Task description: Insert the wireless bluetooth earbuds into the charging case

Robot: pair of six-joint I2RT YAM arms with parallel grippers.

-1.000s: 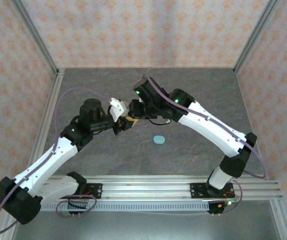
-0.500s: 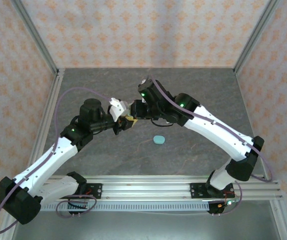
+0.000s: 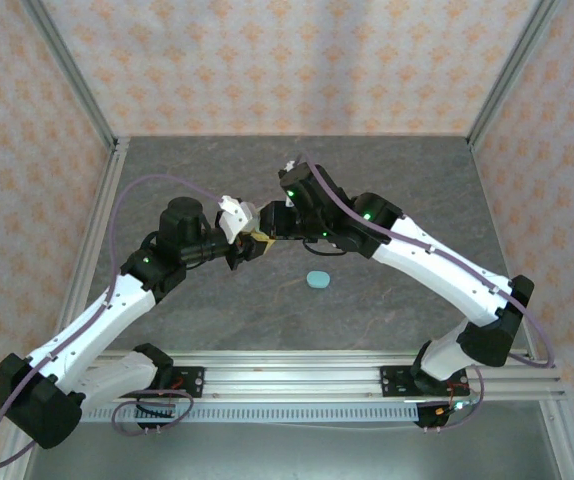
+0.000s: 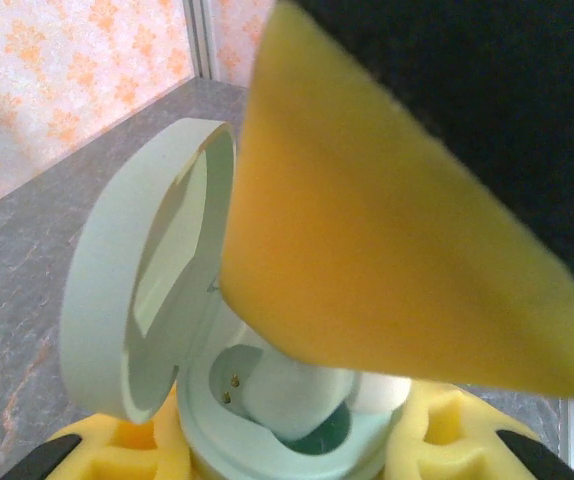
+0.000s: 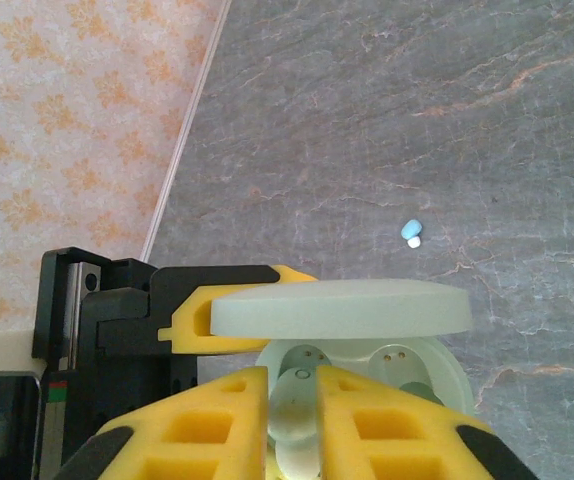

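- Right hand (image 5: 291,386) pinching earbud (image 5: 297,440) over the socket (image 5: 302,356): ease straight down, no twist
- Left hand (image 4: 282,440) clamped on charging case (image 4: 132,300): hold level

Your right end effector (image 5: 292,385) has a blurred yellow pad (image 4: 387,250) covering much of the open mint oval charging case (image 4: 127,300) in your left wrist view. Its fingers (image 5: 207,420) hide most of the whitish-mint earbud (image 5: 295,440), cut off below.
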